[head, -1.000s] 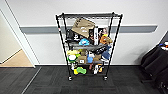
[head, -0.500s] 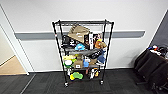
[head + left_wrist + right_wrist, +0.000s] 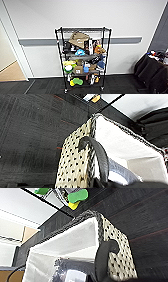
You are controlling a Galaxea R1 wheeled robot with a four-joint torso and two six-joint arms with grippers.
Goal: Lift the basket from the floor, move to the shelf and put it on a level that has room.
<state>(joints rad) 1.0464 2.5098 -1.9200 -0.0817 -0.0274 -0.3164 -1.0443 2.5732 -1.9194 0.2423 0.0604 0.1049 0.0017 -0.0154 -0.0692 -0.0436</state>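
Head view: shelf [image 3: 83, 58] now sits farther & more centred than a sec ago, so we're backing off w/ load. Basket [image 3: 82, 156] hangs off floor [image 3: 30, 139], short of shelf; top level [image 3: 83, 29] looks free. Gripper fingers: can't tell.

Wall [image 3: 82, 15]: white, with a grey rail band [image 3: 125, 40] running across it from 9 to 3 o'clock.
Wooden flooring [image 3: 11, 72]: tan, at 8 o'clock, behind a white door frame [image 3: 15, 50].
Dark cloth-draped table [image 3: 152, 72]: at 4 o'clock, small items on its top too blurred to name.
Green and yellow sponge [image 3: 77, 196]: lying on the rack's bottom shelf.
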